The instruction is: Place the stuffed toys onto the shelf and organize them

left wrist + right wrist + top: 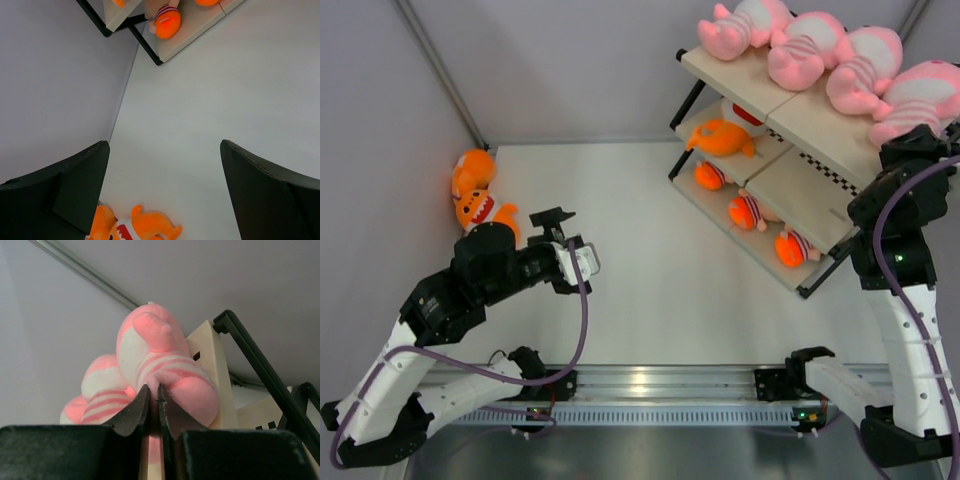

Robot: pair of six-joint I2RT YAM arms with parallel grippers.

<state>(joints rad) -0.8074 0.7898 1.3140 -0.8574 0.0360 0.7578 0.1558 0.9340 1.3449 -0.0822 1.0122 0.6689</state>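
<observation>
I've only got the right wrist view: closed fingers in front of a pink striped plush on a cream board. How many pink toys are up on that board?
Observer: Four pink toys lie in a row along the top board of the shelf.
Operator: Any toys not shelved yet?
Observer: Yes, orange toys, two by the look of it, lie on the table at its far left edge.
Operator: And the left hand?
Observer: The left hand is wide open and empty, close to those orange toys.
</observation>
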